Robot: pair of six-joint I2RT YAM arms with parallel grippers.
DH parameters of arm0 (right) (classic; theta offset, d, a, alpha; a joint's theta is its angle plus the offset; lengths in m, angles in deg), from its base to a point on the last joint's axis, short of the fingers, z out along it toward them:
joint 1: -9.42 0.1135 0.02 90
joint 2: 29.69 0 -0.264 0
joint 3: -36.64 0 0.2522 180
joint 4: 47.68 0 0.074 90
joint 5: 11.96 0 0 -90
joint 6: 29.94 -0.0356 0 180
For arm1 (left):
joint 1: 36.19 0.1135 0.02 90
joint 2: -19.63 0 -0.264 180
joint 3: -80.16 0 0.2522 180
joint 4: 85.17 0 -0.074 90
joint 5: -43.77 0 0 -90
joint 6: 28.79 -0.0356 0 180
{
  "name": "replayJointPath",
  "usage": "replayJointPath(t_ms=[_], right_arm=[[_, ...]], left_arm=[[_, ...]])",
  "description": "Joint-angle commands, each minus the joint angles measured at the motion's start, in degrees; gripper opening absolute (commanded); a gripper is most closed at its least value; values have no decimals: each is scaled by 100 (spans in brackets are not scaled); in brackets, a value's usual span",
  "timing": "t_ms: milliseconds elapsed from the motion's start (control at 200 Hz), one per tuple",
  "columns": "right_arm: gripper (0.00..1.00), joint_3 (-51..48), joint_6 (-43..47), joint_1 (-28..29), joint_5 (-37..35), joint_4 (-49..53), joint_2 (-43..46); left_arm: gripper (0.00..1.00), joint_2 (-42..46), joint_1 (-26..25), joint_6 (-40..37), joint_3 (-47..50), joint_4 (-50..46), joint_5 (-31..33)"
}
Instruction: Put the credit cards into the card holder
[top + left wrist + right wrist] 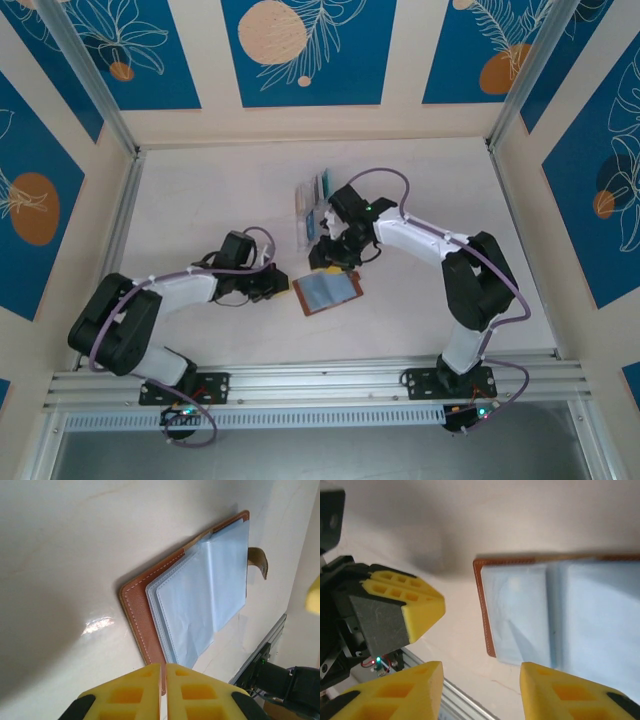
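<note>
The card holder (328,292) lies open on the table, brown leather cover down, pale blue pockets (200,595) facing up. My left gripper (283,285) is at its left edge, and the yellow fingers (164,680) are nearly shut with nothing between them. My right gripper (330,250) hovers just behind the card holder (560,610), open with nothing between its fingers (481,672). The left gripper's yellow fingertip (420,607) shows beside the holder's left edge. Credit cards (318,190), teal and blue, stand in a clear plastic rack behind the right gripper.
The clear slotted rack (305,215) stands at mid-table behind the card holder. An aluminium rail (320,375) runs along the near edge by the arm bases. Walls enclose the table on three sides.
</note>
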Motion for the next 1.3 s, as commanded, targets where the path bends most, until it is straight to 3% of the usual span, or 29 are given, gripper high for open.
replayJointPath(t_ms=[0,120,560,1295], right_arm=[[37,668,334,-120,-549,625,-206],[31,1372,360,-230,-913,874,-657],[33,3556,510,-136,-1803,1552,-2104],[36,5696,513,210,-3084,2787,-3520]], left_arm=[[10,203,116,-158,-161,-471,163],[11,93,169,-77,-318,-356,235],[12,-784,354,62,-1077,71,180],[11,-1177,556,136,-1249,428,82]])
